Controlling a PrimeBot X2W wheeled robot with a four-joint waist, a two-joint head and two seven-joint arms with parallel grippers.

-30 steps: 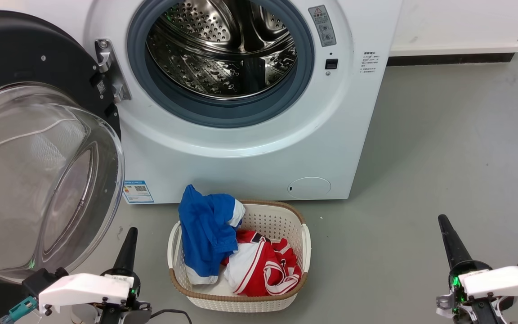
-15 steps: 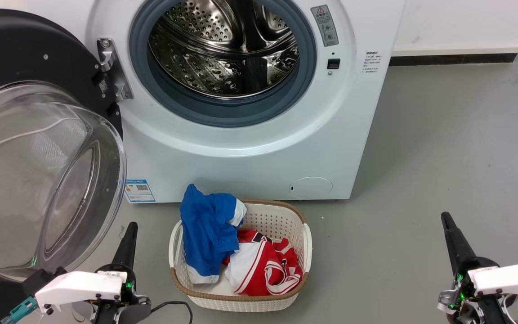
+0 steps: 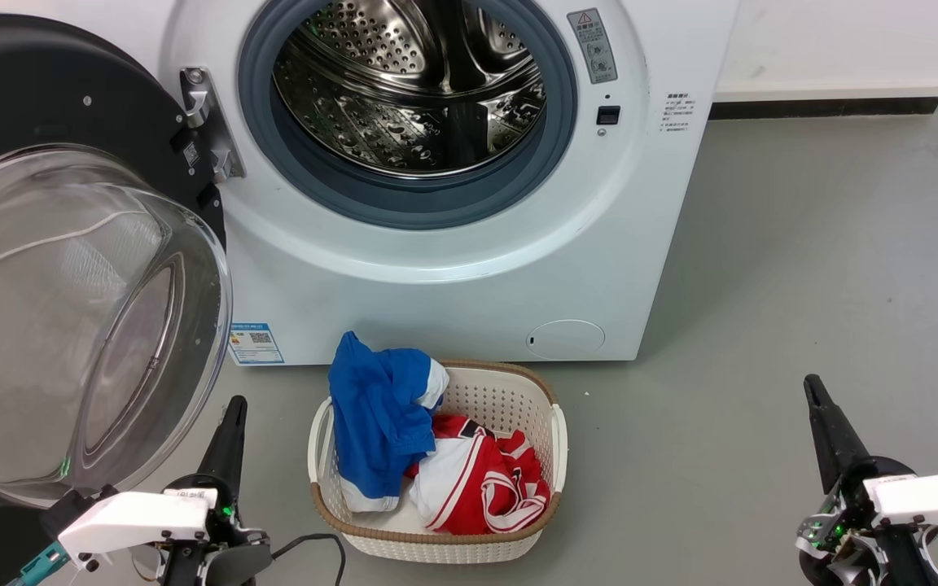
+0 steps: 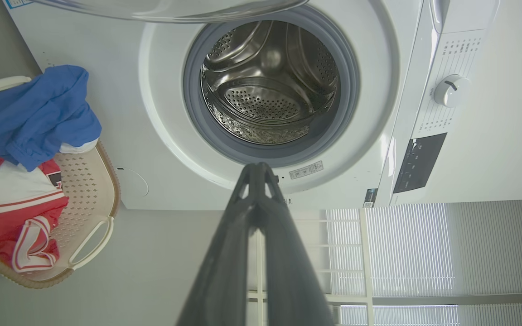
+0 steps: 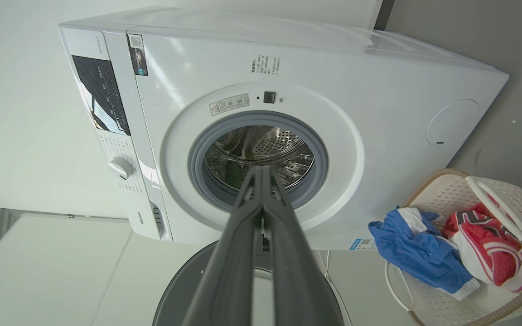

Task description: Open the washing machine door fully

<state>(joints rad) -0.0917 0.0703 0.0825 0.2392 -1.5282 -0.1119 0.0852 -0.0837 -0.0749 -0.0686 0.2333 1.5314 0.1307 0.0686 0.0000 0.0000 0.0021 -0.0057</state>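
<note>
One washer, its door standing wide at the left on a metal hinge — glossy black ring, bulging clear bowl. Blue label and grey warning sticker, print unreadable. In front: one basket, two garments. Left gripper and right gripper — pinched together, empty.

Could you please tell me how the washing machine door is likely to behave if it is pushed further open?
The washing machine door would probably swing rigidly about its metal hinge, not flex. Its glass bowl looks smooth, so the left claw may slip there; the black rim seems safer. Thick glass suggests weight.
</note>
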